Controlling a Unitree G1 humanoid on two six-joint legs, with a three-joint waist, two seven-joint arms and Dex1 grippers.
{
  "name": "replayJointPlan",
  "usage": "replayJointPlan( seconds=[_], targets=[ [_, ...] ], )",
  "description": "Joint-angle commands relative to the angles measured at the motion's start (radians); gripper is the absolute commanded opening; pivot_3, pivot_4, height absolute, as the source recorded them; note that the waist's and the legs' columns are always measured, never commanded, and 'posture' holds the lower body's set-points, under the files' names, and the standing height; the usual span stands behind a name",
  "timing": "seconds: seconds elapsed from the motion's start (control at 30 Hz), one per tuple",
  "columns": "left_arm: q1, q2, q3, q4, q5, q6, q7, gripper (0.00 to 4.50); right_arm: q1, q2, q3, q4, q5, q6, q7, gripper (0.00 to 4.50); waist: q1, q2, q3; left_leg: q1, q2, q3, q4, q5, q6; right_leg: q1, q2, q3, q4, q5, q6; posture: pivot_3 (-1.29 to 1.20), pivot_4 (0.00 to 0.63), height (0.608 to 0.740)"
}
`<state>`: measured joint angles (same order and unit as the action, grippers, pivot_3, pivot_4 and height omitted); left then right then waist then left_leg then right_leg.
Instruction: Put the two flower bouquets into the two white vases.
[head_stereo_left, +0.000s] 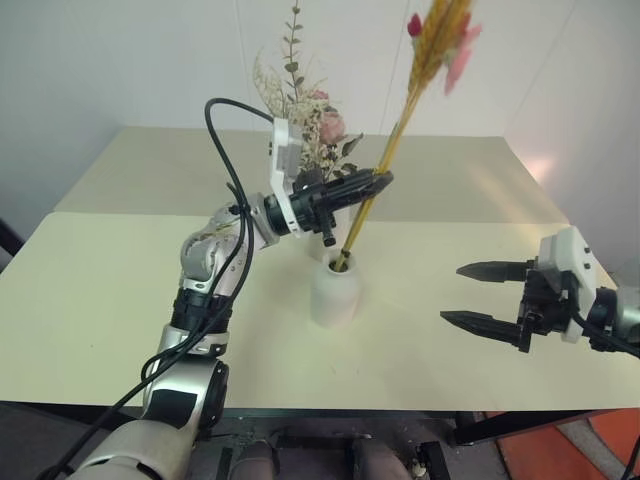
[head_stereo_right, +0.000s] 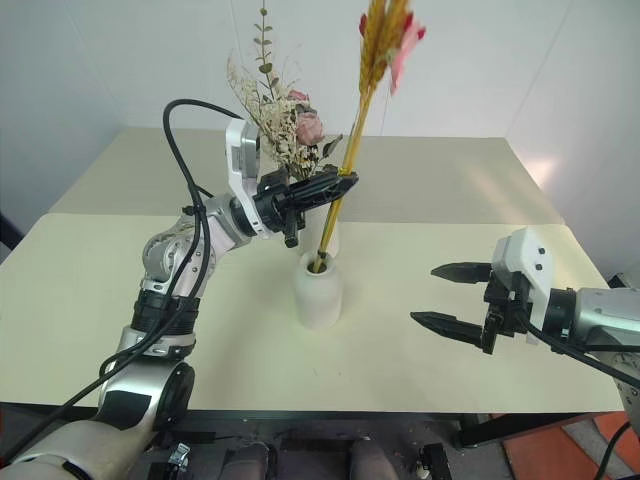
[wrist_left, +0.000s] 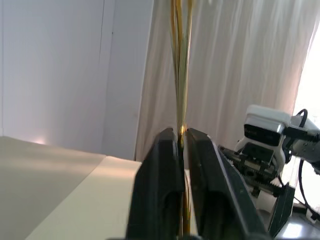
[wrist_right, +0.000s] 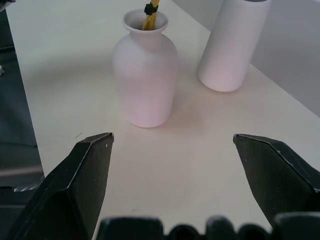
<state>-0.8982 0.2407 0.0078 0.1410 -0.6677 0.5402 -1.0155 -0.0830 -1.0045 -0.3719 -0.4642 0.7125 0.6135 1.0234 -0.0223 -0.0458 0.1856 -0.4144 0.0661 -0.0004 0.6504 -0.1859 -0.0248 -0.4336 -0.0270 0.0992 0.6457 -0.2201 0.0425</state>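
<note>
The slim bouquet (head_stereo_left: 400, 130) of yellow-orange straw stems, with small red and pink flowers at its top, stands tilted with its lower end inside the narrow neck of the short rounded vase (head_stereo_left: 334, 290), which sits on the pale surface (head_stereo_left: 120, 300) near the middle. The left pincer (head_stereo_left: 372, 183) sits around the stems partway up, above the vase mouth; in the left wrist view its two black fingers (wrist_left: 162, 175) lie close on either side of the stems with only a thin gap between them, so it grips the bouquet. Just behind the short vase stands the tall tapered vase (wrist_right: 232, 45), and the bushy bouquet (head_stereo_right: 285, 120) of pale dried flowers with a pink bloom and green leaves rises from behind the left arm at that spot. The right pincer (head_stereo_left: 480, 295) hovers above the surface well apart from both vases, its fingers spread wide and holding nothing.
</note>
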Motion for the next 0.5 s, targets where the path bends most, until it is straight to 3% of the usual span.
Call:
replayJointPlan(
  seconds=[0.03,0.33,0.5],
  targets=[
    [0.020,0.035,-0.002,-0.068,0.008,-0.004,-0.015,1.59,0.001,0.003,-0.032,-0.023,-0.001,-0.019,-0.007,4.50,0.000,0.000,0.000,0.000,0.000,0.000,0.000,0.000,0.000,0.000,0.000,0.000,0.000,0.000,0.000,0.00,0.150,0.740],
    [0.166,0.235,0.041,-0.242,-0.014,0.064,-0.024,4.47,0.018,0.014,-0.017,-0.018,-0.007,-0.022,-0.004,4.50,-0.005,0.000,0.000,0.000,0.000,0.000,0.000,0.000,0.000,0.000,0.000,0.000,0.000,0.000,0.000,0.00,0.150,0.740],
    [0.232,0.384,0.078,-0.208,0.068,-0.018,-0.060,4.47,-0.021,0.036,-0.006,0.008,-0.015,-0.015,-0.048,4.50,-0.009,0.000,0.000,0.001,0.000,0.000,0.000,0.000,0.000,0.000,0.000,0.000,0.000,0.000,0.000,0.00,0.150,0.740]
  ],
)
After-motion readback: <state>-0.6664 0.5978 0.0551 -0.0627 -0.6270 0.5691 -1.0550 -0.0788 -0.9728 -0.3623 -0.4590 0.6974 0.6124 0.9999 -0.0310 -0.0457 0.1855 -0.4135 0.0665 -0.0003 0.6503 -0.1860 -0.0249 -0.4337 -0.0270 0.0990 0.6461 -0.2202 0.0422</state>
